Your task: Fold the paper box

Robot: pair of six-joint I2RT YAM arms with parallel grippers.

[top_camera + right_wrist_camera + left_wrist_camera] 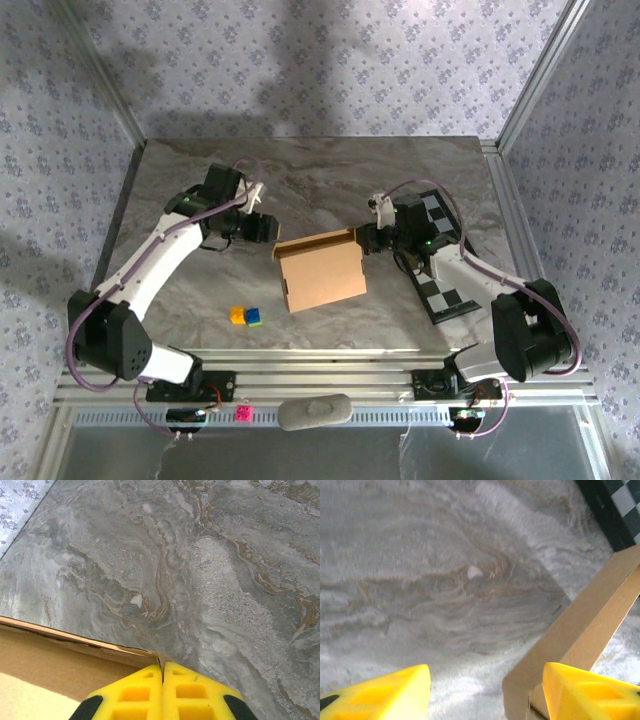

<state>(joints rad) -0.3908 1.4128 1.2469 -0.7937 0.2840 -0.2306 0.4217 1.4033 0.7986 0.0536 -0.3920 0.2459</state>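
Robot lab, plainly, a closed test cell. From above, a white left arm (155,262) and right arm (470,272) sit bolted to bare aluminium rails (330,372) at 6 o'clock. Metal frame posts (540,75) climb at 11 and 1 o'clock, with patterned backdrop sheets (300,60) on three sides. Inside them lies a marble-look counter (320,170), and at 3 o'clock on it a black-and-white checkerboard (452,300).
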